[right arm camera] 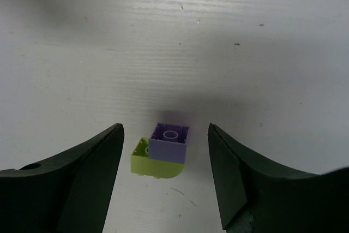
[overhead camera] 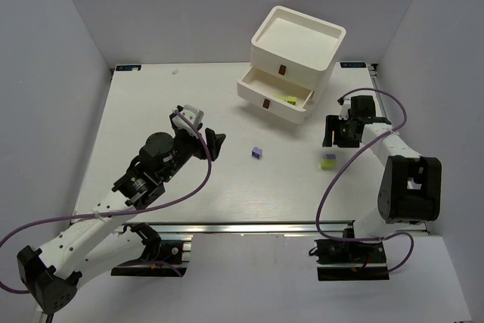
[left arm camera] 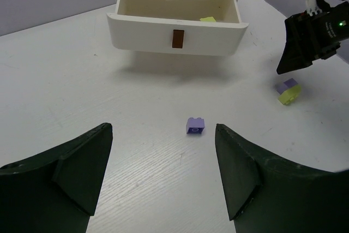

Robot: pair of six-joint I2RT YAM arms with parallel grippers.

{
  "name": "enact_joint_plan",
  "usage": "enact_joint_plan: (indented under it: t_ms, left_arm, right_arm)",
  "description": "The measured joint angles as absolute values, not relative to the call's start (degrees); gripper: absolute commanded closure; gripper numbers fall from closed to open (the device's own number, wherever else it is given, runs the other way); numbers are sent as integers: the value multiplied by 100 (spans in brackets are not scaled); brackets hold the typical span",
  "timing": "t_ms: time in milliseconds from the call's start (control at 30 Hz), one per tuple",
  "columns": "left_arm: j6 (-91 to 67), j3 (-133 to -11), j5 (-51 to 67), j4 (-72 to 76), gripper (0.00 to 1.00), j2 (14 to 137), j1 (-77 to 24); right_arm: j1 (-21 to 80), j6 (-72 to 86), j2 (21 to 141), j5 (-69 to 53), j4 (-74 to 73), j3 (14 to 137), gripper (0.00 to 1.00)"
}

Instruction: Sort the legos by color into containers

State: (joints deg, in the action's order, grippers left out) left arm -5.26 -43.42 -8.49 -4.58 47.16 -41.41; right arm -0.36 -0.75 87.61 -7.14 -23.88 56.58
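A single pale purple lego (overhead camera: 256,152) (left arm camera: 195,125) lies on the table ahead of my left gripper (overhead camera: 215,145) (left arm camera: 163,135), which is open and empty and does not touch it. Near the right side, a purple lego (right arm camera: 170,141) sits stuck on a lime lego (right arm camera: 155,163); this pair (overhead camera: 328,160) (left arm camera: 289,91) rests on the table. My right gripper (overhead camera: 333,132) (right arm camera: 164,128) hangs open over the pair, one finger on each side, touching neither. The white containers unit (overhead camera: 296,47) has its lower drawer (overhead camera: 253,90) (left arm camera: 142,31) pulled out, with a lime lego (overhead camera: 286,98) (left arm camera: 208,19) inside.
The drawer above (overhead camera: 299,66), with a brown handle, is pushed in. The unit's recessed top (overhead camera: 302,32) holds nothing. White walls enclose the table on the left, back and right. The right arm's purple cable (overhead camera: 333,179) loops over the table's near right part.
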Motion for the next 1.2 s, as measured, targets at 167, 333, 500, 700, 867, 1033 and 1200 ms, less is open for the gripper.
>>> enact_joint_plan:
  t_ms: [167,333,500,700,867,1033,1200]
  left_arm:
    - [-515,-4342,-849,-458,15,4696,-4141]
    - [-513,-4342,-854,-469,15,4670,-4141]
    - [-513,-4342,-858,-471,15,4615,-4141]
    - [-513,-4342,-860,-471,15,4593,-4141]
    - [-513,-4342,-858,-471,15,4593,-4141]
    - [-513,-4342,-860,-471,15,4593,-4141]
    - [-513,-4342,-860,-471,15,4593,-4141]
  right_arm:
    - [21,51,9192,-537,-2508,5660,38]
    - [132,108,9371,-438,-2670,5662,39]
    - [163,110,9376,-419,-2744,5704,41]
    - [165,108,9376,-355,-2783,5736,48]
    - [165,104,9376,-336,-2858,5734,48]
    - [165,104,9376,-336,-2869,5734,49]
    - [165,91,9376,-336,-2908,5734,52]
